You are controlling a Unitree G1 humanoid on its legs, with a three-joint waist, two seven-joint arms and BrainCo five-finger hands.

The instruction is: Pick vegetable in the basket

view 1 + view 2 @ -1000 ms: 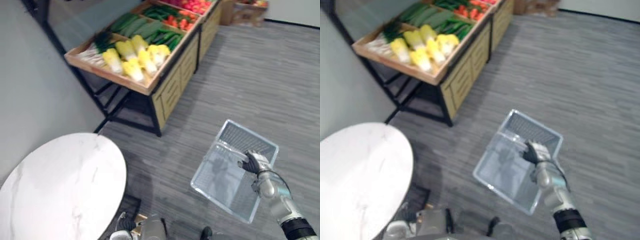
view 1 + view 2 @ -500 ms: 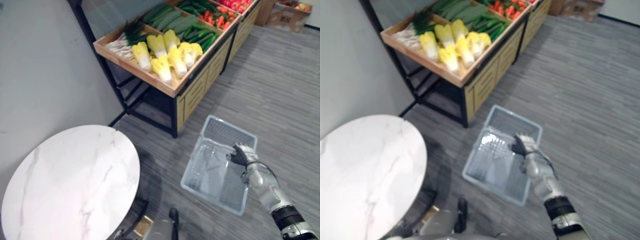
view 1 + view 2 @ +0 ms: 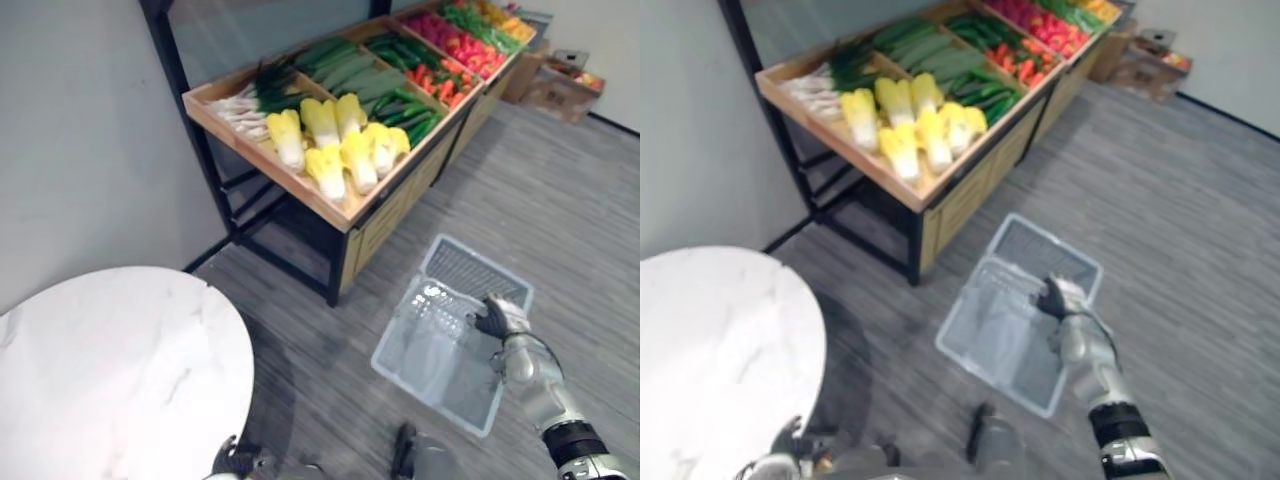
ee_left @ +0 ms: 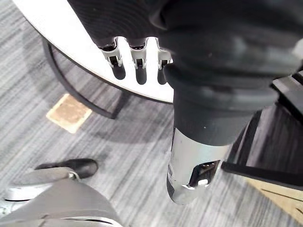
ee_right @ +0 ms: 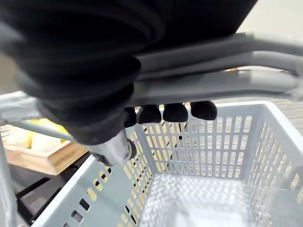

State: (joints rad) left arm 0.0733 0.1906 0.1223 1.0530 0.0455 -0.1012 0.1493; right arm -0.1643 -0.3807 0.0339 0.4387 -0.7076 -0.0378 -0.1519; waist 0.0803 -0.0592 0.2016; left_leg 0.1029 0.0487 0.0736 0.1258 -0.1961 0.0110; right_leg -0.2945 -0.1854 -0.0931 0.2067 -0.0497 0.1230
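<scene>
The basket [image 3: 468, 272] is pale grey plastic with slotted walls and a perforated bottom. It hangs tilted above the floor, just before the near corner of the wooden tray [image 3: 270, 168], with nothing inside. The right hand [image 3: 500, 318] has its fingers [image 5: 175, 112] curled round the grey handle [image 5: 222, 85].

The vegetables lie in the tray's compartments:
- yellow-white cabbages [image 3: 340, 150] in rows by the near edge
- leeks [image 3: 245, 100] at the left corner
- cucumbers [image 3: 345, 65] behind the cabbages
- red peppers [image 3: 450, 40] toward the far end

basket [image 3: 411, 306] right of round table [image 3: 110, 370], vegetable rack [image 3: 268, 166] behind both, vegetables [image 3: 332, 150] in its trays
</scene>
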